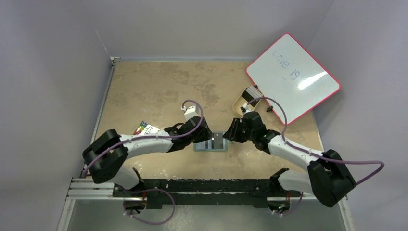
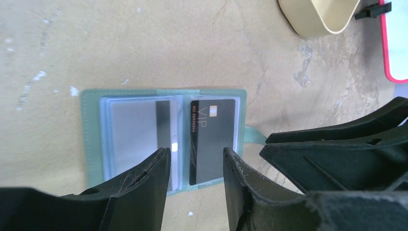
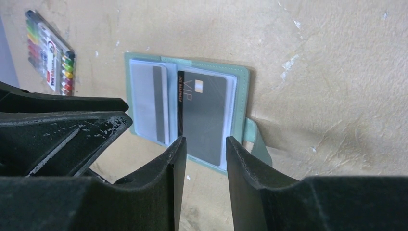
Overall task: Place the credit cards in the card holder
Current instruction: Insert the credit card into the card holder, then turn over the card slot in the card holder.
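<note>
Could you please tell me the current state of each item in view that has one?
card holder: open flat, snap tab undone
grey striped card: in clear sleeve, half away from tab
black VIP card: face up, tab-side half
left end effector: open, empty
right end effector: open, empty
tan tray: upright

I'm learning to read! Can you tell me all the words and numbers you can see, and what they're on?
"VIP": on the dark card lying in the open card holder.
"NO", then a row of digits too blurred to read: along that dark card's edge.
Whiteboard: faint handwriting, too blurred to read.
Marker pack: label print too small to read.
Grey card: no words visible.
</note>
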You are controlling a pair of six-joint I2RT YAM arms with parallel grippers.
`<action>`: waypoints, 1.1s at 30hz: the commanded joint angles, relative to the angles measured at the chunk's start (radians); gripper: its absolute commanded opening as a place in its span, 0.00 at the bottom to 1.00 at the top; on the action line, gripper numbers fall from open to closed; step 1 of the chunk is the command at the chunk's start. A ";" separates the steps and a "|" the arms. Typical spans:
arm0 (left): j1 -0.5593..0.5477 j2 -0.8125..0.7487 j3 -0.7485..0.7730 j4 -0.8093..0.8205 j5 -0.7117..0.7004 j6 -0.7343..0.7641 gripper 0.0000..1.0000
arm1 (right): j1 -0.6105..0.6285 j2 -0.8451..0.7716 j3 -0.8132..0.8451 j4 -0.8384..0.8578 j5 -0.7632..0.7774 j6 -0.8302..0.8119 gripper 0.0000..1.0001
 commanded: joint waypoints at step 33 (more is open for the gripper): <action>0.160 -0.001 -0.114 0.114 0.131 0.076 0.50 | 0.084 0.229 0.075 0.120 0.001 -0.023 0.39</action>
